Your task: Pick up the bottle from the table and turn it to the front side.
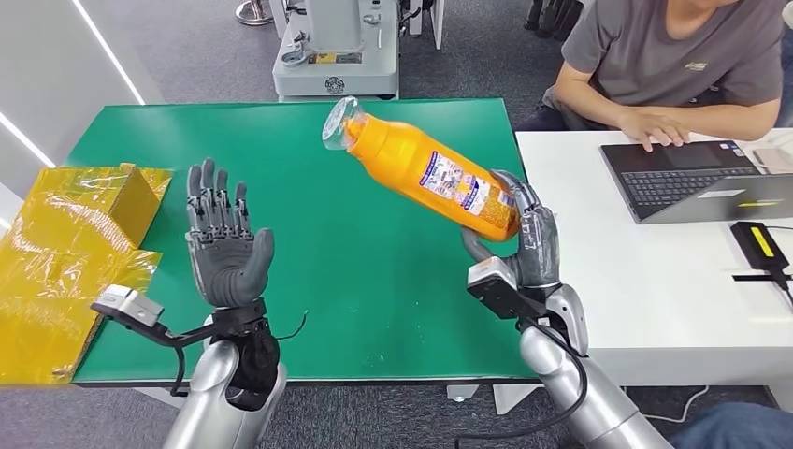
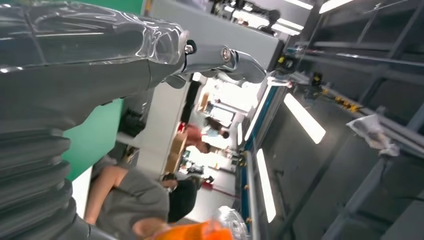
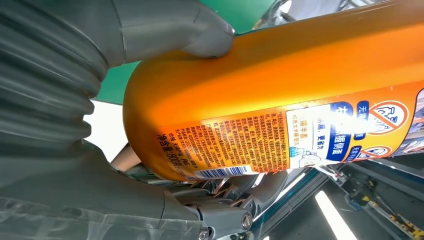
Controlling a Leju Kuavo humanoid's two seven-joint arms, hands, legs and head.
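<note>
Silver forearms rise from the bottom of the head view, and the right hand [image 1: 531,245] grips the base end of the orange bottle [image 1: 425,173], lifting it clear of the green desk [image 1: 374,271]. Its thumb curls round the near side of the base and the darker fingers wrap the far side. From that grip the bottle tilts up and away to the robot's left, and its clear cap [image 1: 338,122] is the highest and farthest part. A printed label [image 1: 461,187] with small text and a barcode faces up toward the camera. In the right wrist view the bottle's [image 3: 280,85] rounded base sits against the thick grey thumb [image 3: 200,35], with the label [image 3: 280,142] turned toward the fingers below it.

Well apart from the bottle, the left hand [image 1: 223,245] stands upright over the desk's left half, palm turned toward the head camera, fingers straight and spread wide, holding nothing. A box covered in shiny yellow tape [image 1: 65,253] lies on the desk's left edge, partly hanging over it.

To the right, a white desk [image 1: 655,299] touches the green one. It carries an open laptop [image 1: 697,178] and a black device with a yellow stripe [image 1: 759,245]. A person in a grey shirt [image 1: 673,56] sits behind it, 1 hand on the laptop's edge. Grey machinery [image 1: 337,47] stands beyond the green desk.
</note>
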